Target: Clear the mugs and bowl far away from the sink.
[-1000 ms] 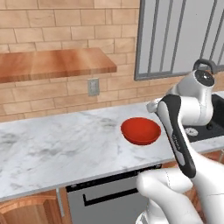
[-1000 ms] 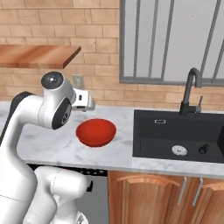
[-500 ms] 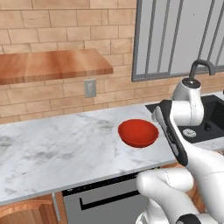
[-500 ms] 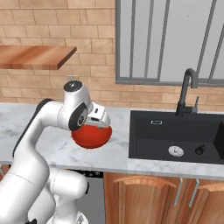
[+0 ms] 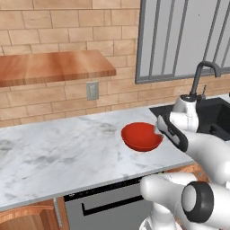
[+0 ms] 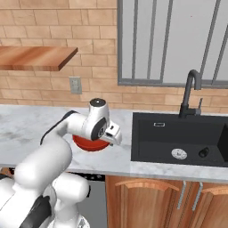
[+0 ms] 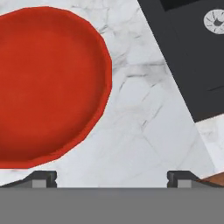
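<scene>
Left base view shows the marble counter [image 5: 58, 148] long and bare on the left, under a wooden shelf [image 5: 49, 67] on the brick wall. The red bowl [image 5: 141, 136] sits right of the middle, about midway between the wall and the near edge of the counter and not far from the sink [image 5: 211, 114] on the right. So I judge the bowl is not yet cleared: it is not lifted and not gripped. No mugs can be seen here, so I cannot say what is done with them.

The gripper [image 7: 112, 177] hangs over the right rim of the bowl, between the bowl and the sink. In the hand view its two fingertips [image 7: 41, 178] stand wide apart at the bottom edge, with nothing between them. The bowl [image 7: 46, 83] lies at the left of that picture and bare marble is under the middle of the hand, so it seems the hand must go more toward the bowl rim before it can close.

For room: the big free area is to the left of the bowl, and this is also the side away from the sink, so it looks the natural place to carry it. The near counter edge is some way from the bowl, so a small push toward the robot would not drop it. In the right base view the bowl [image 6: 89, 143] is partly hidden behind the arm, and the sink [image 6: 178, 142] with its faucet [image 6: 190, 91] is just to the right.
</scene>
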Robot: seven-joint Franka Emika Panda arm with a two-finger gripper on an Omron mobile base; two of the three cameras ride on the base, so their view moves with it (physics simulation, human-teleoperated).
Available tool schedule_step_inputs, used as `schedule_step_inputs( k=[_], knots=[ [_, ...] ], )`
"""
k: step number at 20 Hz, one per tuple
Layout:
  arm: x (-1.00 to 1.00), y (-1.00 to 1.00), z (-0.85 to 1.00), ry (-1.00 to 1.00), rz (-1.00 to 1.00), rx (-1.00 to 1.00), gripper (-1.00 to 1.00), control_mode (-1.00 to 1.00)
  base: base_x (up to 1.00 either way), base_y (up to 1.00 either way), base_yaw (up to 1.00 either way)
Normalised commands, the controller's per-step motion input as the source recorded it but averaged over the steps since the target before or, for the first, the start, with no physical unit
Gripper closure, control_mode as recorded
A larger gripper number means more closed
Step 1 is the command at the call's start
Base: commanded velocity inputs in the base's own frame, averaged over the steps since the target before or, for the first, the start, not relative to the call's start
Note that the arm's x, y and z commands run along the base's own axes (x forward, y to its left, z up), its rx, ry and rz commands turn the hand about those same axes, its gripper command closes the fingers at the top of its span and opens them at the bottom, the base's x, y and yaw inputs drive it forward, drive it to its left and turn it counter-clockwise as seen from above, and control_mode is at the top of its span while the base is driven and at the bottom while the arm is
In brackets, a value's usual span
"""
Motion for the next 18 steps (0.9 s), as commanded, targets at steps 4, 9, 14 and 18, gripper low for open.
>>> schedule_step_inputs(
  k=[4, 9, 14, 18],
  knots=[
    [0.5, 0.0, -0.32, 0.0, 0.0, 0.15, -1.0, -1.0, 0.0, 0.0, 0.0],
    [0.56, 0.17, -0.35, 0.0, 0.0, 0.05, -1.0, -1.0, 0.0, 0.0, 0.0],
    [0.48, 0.19, -0.56, 0.0, 0.0, 0.0, -1.0, -1.0, 0.0, 0.0, 0.0],
    [0.34, 0.07, -0.45, 0.0, 0.0, 0.01, -1.0, -1.0, 0.0, 0.0, 0.0]
  ],
)
